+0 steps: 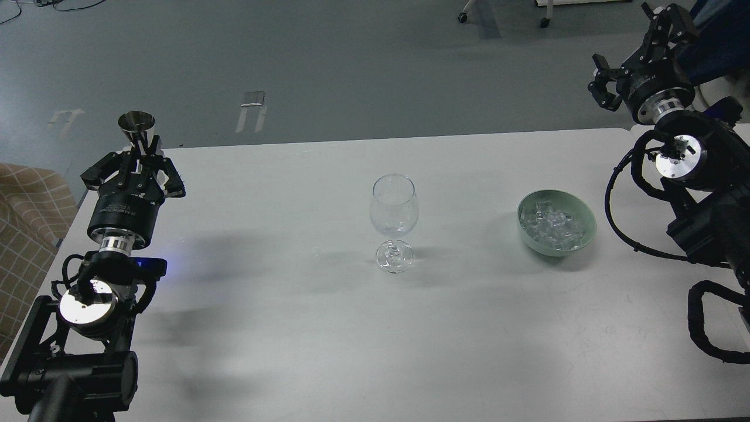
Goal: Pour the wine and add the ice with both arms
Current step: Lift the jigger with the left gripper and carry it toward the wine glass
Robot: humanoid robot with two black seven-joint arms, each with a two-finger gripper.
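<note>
The ice [554, 225] lay heaped in a pale green bowl [530, 234] on the right part of the desk [293, 328], about midway between its far and near edges. To the bowl's left, near the middle of the desk, stood a clear stemmed wine glass [394, 221], upright and, as far as the head view showed, empty: no wine and no cubes in it. Bowl and glass stood apart, not touching. At the desk's far left corner the left pincer [136, 167] was pinching the narrow waist of a small metal measuring cup [137, 132], held upright with its mouth up; whether it held any wine could not be told. The right pincer [606, 82] hung beyond the far right corner, above the floor, its fingers spread and holding nothing, well apart from the bowl. Judged from this, the task was barely begun: the pour into the glass was not yet done, and the ice was untouched, so both the pouring and the carrying of cubes to the glass were left.
</note>
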